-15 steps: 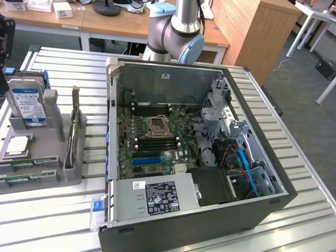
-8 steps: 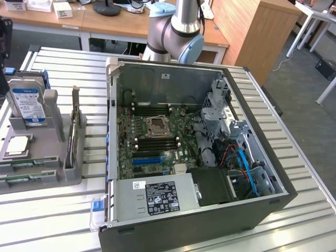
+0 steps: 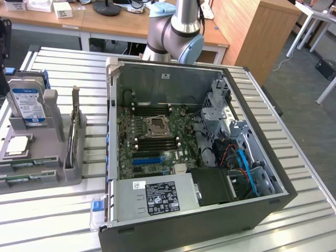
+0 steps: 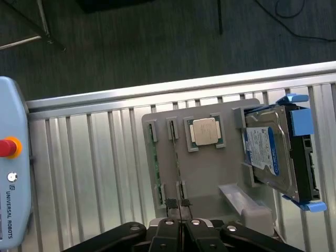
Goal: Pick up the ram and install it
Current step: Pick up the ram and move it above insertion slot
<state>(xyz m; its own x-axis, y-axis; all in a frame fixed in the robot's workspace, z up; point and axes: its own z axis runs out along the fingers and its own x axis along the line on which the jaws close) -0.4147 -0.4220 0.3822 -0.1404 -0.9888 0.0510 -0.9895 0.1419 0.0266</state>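
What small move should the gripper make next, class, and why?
Probably open the jaws. The gripper is shut above the gray holder, in line with an edge-on ram stick seated in its slot, and while shut it could not straddle the stick.

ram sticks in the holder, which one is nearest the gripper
The ram stick beside the processor chip; the gripper lines up with it, while the other stick sits a slot farther.

A long, thin green circuit-board ram stick [image 4: 177, 157] stands on edge in a slot of the grey plastic holder [image 4: 210, 176], its ends seated in grey clips. A second green ram stick [image 4: 155, 163] stands parallel just beside it, seated the same way.
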